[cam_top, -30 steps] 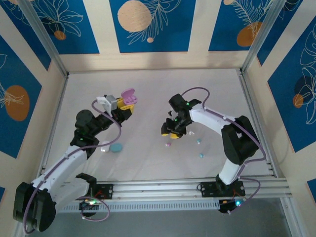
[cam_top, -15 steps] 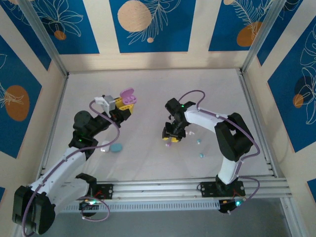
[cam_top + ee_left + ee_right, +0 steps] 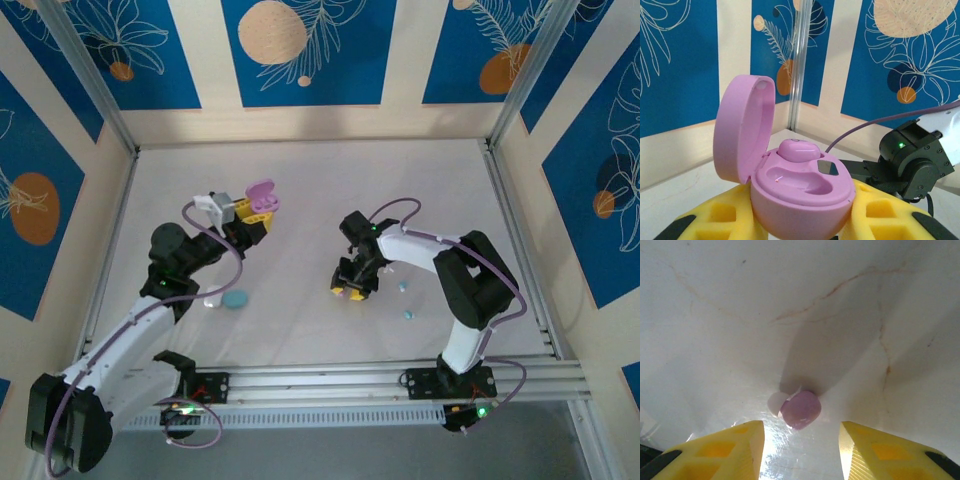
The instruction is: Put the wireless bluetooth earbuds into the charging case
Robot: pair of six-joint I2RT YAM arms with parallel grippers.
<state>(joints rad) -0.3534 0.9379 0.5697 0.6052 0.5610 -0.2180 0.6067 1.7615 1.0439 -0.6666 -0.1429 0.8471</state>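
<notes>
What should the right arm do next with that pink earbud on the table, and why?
Probably lower the right gripper and close on the pink earbud: it lies ungripped between the open fingers, and the pink case in the left gripper has one empty slot.

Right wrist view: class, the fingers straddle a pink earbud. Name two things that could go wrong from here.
The pink earbud is tiny and glossy; the right gripper's open fingers could pinch it off-centre and flick it away.
The left gripper holds the pink case open with one bud seated; a misaligned insert may knock it out.
</notes>
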